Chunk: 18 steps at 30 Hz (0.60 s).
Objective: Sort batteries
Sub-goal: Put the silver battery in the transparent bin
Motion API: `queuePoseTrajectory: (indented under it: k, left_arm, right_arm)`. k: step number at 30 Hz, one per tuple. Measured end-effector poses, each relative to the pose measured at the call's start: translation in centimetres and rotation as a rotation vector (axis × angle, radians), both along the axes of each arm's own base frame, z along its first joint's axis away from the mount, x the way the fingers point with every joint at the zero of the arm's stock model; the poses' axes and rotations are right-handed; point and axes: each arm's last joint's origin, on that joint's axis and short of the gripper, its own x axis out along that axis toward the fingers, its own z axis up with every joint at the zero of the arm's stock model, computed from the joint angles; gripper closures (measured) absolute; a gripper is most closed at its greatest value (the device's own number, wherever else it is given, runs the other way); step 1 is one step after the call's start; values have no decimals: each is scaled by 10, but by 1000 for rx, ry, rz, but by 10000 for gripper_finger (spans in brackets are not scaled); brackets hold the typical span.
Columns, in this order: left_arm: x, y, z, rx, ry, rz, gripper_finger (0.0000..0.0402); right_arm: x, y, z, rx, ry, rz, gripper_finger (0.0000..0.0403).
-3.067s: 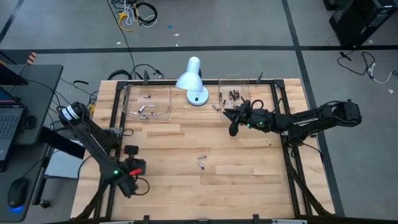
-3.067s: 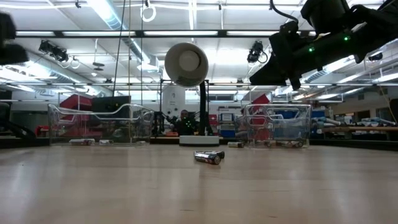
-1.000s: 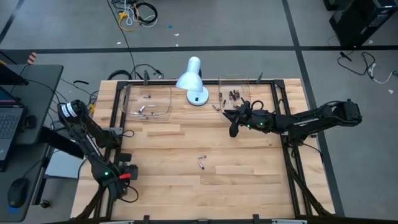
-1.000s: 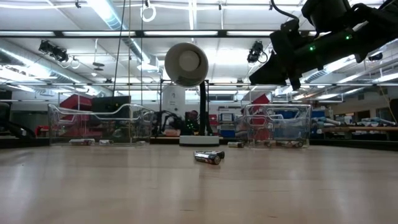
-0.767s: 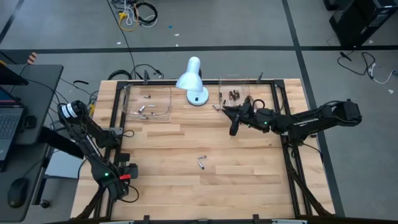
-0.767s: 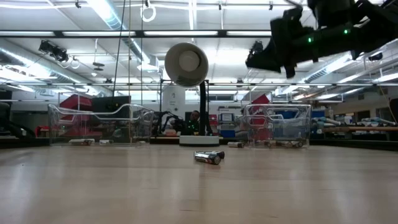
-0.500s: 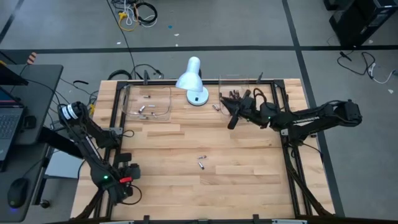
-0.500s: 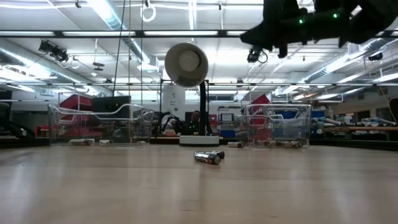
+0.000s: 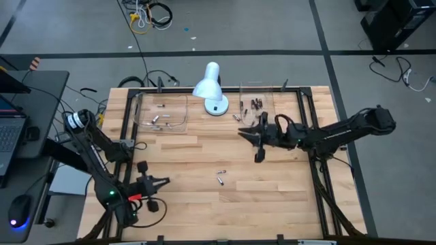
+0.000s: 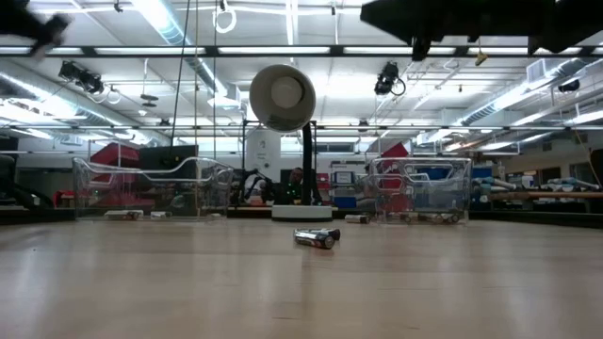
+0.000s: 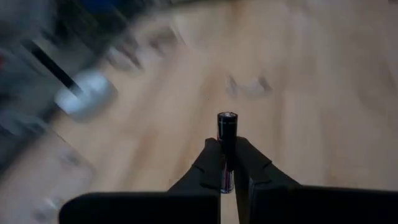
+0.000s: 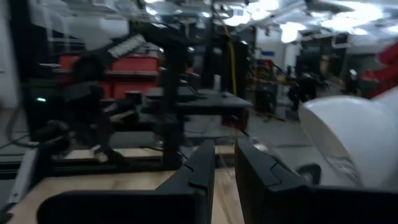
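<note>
My left gripper (image 9: 162, 182) hangs over the table's near left part, shut on a dark battery (image 11: 227, 124). My right gripper (image 9: 244, 132) hovers in front of the right clear tray (image 9: 257, 102), which holds dark batteries. Its fingers (image 12: 202, 165) stand a narrow gap apart, and nothing shows between them. Two loose batteries (image 9: 221, 177) lie on the wood in the table's middle, also seen in the low view (image 10: 317, 237). The left clear tray (image 9: 162, 112) holds silvery batteries. One more battery (image 9: 236, 117) lies beside the lamp's base. My left gripper pinches the dark battery between its two fingers (image 11: 211, 158). The battery lies along the fingers, and its capped end (image 11: 227, 117) juts out past their tips. The fingers slant downward toward the table's middle. The battery is clear of the wood.
A white desk lamp (image 9: 211, 88) stands at the far edge between the two trays and fills the middle of the low view (image 10: 283, 99). A black frame rail (image 9: 126, 136) runs along the table's sides. Bare wood (image 9: 272, 197) lies near the front.
My left gripper has risen and swung from pointing down to pointing out toward the table's middle. My right gripper has risen, reaching the low view's top edge, and has tipped up toward level in front of the right tray.
</note>
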Motion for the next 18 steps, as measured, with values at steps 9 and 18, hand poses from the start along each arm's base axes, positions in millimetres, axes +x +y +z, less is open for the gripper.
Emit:
queuePoseTrajectory:
  k: [9, 18]
  left_arm:
    - [47, 22, 12, 270, -204, 171, 396]
    - [104, 50, 26, 459, -30, 187, 396]
  right_arm:
    - [-2, 21, 4, -50, -43, 75, 354]
    - [17, 13, 12, -97, -100, -97, 354]
